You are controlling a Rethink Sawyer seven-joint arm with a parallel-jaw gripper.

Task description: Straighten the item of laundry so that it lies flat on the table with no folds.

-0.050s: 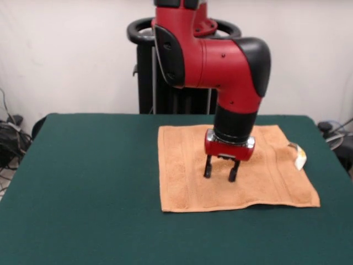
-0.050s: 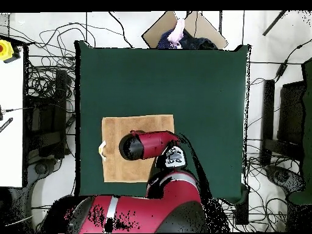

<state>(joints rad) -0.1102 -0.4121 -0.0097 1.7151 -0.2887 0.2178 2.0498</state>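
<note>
An orange-tan towel (image 1: 231,168) is lying spread almost flat on the green table (image 1: 83,182), toward the robot's side. The gripper (image 1: 220,170) is being held just above the towel's middle, fingers apart and empty. The task is judged nearly done: only a slight ripple along the towel's near edge is remaining, with the tag (image 1: 299,155) sticking out.

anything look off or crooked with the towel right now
Little stands out. The towel lies spread on the green table, nearly flat; only its near edge ripples slightly, and its tag sticks out past one side. The open gripper stands over its middle.
</note>
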